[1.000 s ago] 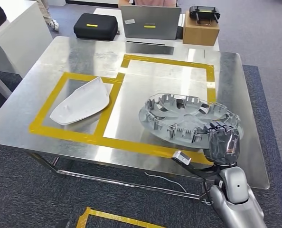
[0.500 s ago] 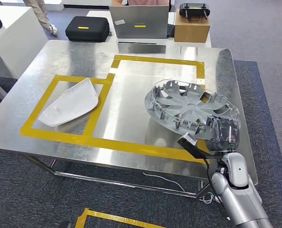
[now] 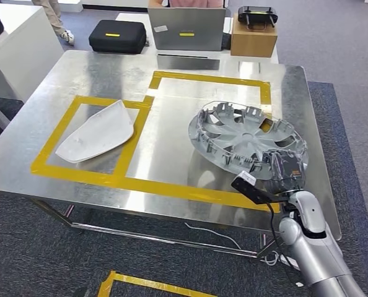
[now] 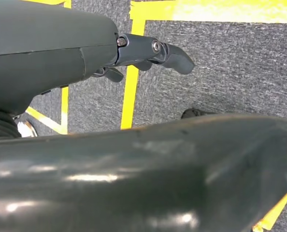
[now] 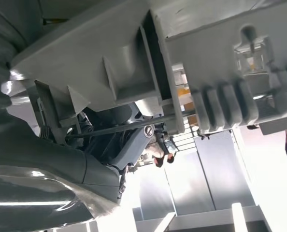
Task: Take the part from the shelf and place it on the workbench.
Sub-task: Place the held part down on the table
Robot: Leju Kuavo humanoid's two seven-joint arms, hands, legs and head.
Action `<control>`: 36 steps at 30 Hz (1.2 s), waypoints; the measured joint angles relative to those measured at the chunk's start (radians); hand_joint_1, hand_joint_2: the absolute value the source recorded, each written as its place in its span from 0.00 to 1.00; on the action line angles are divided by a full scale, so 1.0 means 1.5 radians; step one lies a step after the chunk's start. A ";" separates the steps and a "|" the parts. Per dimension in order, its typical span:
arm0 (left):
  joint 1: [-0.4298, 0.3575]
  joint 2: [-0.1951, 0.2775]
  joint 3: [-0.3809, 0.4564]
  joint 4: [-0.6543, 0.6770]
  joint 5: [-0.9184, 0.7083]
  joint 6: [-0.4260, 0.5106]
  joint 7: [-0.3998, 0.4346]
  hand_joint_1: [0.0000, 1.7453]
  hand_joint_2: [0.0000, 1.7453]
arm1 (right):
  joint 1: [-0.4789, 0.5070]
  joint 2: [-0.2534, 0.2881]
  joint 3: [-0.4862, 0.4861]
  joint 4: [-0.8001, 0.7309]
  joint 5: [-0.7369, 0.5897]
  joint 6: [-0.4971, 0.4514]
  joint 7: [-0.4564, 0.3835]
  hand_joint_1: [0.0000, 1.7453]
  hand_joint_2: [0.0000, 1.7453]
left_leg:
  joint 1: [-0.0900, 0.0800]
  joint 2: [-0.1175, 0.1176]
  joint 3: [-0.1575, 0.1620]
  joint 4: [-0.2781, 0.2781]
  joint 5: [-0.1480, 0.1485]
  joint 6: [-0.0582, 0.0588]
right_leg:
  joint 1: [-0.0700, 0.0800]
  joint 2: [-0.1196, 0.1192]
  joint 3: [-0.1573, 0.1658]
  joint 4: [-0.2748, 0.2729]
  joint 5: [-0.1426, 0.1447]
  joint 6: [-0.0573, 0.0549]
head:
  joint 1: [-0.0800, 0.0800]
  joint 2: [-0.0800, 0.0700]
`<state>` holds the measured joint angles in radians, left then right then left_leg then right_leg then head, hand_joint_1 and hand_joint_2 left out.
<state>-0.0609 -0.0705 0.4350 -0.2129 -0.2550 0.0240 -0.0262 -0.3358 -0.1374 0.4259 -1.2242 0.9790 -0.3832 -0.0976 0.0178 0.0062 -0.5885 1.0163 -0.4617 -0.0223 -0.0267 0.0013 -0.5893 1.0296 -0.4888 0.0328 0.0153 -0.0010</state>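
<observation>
Far to the left in the head view stood a white table (image 3: pixel 18 49), with a person's legs and shoe (image 3: pixel 67 37) behind it. A black case (image 3: pixel 118 36) lay at table height beyond the workbench (image 3: pixel 46 108), a steel-topped table marked with yellow tape (image 3: pixel 140 184) in two adjoining rectangles. Inside the left rectangle lay a white moulded panel (image 3: pixel 98 133), flat on the steel, its broad end touching the tape that divides the two areas.

Past the far edge, a grey laptop (image 3: pixel 186 28) stood with its lid toward the robot, a person seated behind it. Just beside it, a cardboard box (image 3: pixel 253 42) carried a black controller (image 3: pixel 258 15).

In the right rectangle was the part (image 3: pixel 245 139), a grey wheel cover turned hollow side up, ribs and clips showing. It was tilted: its far-left rim seemed close to the steel, whether touching cannot be told, while its near-right rim was raised. The right hand (image 3: pixel 279 173) gripped that near rim, its fingers curled over the edge, with the silver arm rising from below. The right wrist view showed the part's ribbed underside (image 5: pixel 193 72) pressed close against the hand (image 5: pixel 62 164).

The left hand (image 4: pixel 145 50) hung over the carpet and floor tape, its fingers apart and holding nothing.
</observation>
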 joint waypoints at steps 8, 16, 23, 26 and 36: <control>-0.001 0.000 0.005 0.000 -0.010 0.013 -0.012 0.00 1.00 | -0.022 -0.017 0.030 0.002 -0.011 0.015 -0.013 0.00 1.00 | -0.001 0.000 0.000 0.001 0.000 0.001 | -0.001 0.000 0.000 0.000 0.001 0.001 | 0.000 0.000; -0.001 0.000 0.015 0.000 -0.012 0.014 -0.014 0.00 1.00 | -0.030 -0.027 0.052 0.001 -0.011 0.018 -0.016 0.00 1.00 | -0.001 0.000 0.000 0.001 0.000 0.001 | -0.001 0.000 0.000 0.000 0.001 0.001 | 0.000 0.000; -0.001 0.000 0.016 0.000 -0.016 0.017 -0.019 0.00 0.00 | -0.032 -0.032 0.061 0.001 -0.002 0.016 -0.014 0.00 1.00 | -0.001 0.000 -0.001 0.002 -0.001 0.001 | -0.001 0.000 0.000 0.000 0.001 0.001 | 0.000 0.000; -0.002 0.000 0.016 0.000 -0.021 0.016 -0.019 0.00 0.00 | -0.040 -0.035 0.066 0.002 -0.008 0.037 -0.010 0.00 1.00 | -0.001 0.000 -0.001 0.002 -0.001 0.001 | -0.001 0.000 0.000 0.000 0.001 0.001 | 0.000 0.000; -0.002 0.005 0.027 0.000 -0.025 -0.002 -0.009 0.00 0.00 | -0.193 -0.053 0.133 0.019 -0.079 0.340 0.085 0.00 1.00 | -0.001 0.000 -0.002 0.002 0.001 0.002 | -0.001 0.001 -0.002 0.000 0.003 0.002 | 0.000 0.000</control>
<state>-0.0647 -0.0630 0.4759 -0.2129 -0.2924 0.0217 -0.0396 -0.6253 -0.2165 0.6258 -1.1960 0.8604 0.1265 0.0300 0.0161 0.0067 -0.5919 1.0191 -0.4606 -0.0199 -0.0288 0.0025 -0.5923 1.0296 -0.4850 0.0354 0.0152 -0.0008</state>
